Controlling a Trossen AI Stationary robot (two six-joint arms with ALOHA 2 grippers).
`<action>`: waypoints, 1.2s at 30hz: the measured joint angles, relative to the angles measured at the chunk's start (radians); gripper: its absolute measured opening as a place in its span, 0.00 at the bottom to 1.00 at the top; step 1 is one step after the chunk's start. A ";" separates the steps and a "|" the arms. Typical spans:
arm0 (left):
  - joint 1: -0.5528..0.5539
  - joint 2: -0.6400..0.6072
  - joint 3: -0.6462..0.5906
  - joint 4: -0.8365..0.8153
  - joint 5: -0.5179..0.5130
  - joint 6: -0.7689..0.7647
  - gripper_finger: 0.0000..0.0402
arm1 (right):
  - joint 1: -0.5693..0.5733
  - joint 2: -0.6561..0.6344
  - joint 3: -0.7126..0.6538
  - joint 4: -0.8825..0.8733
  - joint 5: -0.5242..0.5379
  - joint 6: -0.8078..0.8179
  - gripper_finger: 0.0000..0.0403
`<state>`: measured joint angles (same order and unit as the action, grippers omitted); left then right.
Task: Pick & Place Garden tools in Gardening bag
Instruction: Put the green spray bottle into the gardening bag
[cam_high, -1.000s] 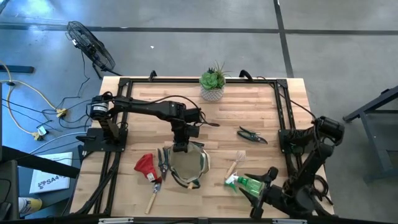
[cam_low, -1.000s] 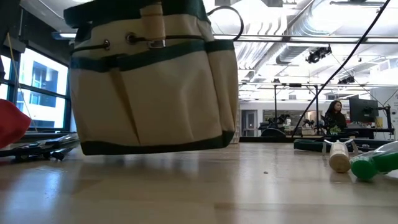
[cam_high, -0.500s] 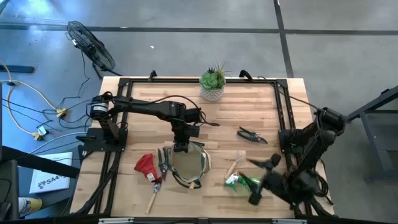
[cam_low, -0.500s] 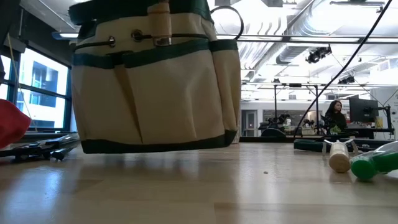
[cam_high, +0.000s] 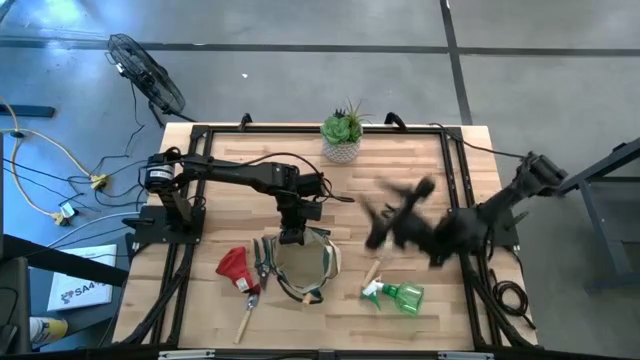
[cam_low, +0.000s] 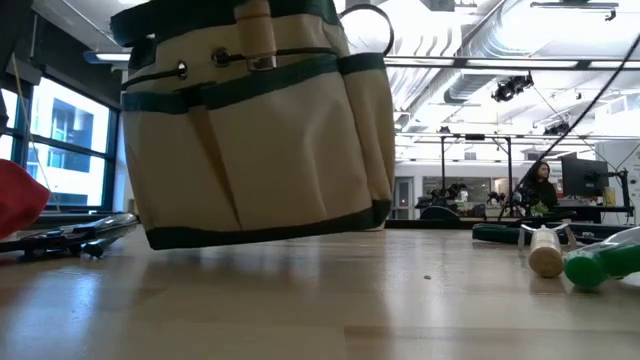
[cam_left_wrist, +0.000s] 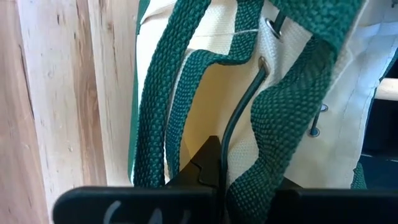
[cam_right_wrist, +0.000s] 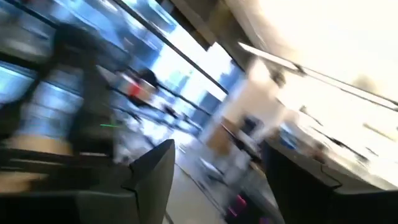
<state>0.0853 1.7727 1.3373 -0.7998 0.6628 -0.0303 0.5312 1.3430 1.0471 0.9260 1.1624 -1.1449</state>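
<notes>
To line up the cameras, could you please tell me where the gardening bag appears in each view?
High view: gardening bag at the table's front centre.
Low view: the bag fills the upper left.
Left wrist view: its cream wall and green straps fill the centre and right.
Right wrist view: not in it.
Shared landmark: the dark green rim band.
</notes>
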 joint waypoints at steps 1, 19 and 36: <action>0.000 0.000 0.000 0.000 0.000 0.000 0.00 | -0.027 -0.034 0.025 -0.065 0.002 0.013 0.56; 0.000 0.000 0.000 0.013 0.030 -0.077 0.00 | -0.171 -0.552 0.344 -1.511 0.144 1.007 0.42; 0.001 0.064 0.002 0.075 0.090 -0.132 0.00 | -0.128 -0.399 -0.057 -2.027 -0.824 1.792 0.41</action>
<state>0.0860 1.8367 1.3392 -0.7246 0.7527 -0.1626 0.4036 0.9438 0.9900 -1.1007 0.3380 0.6476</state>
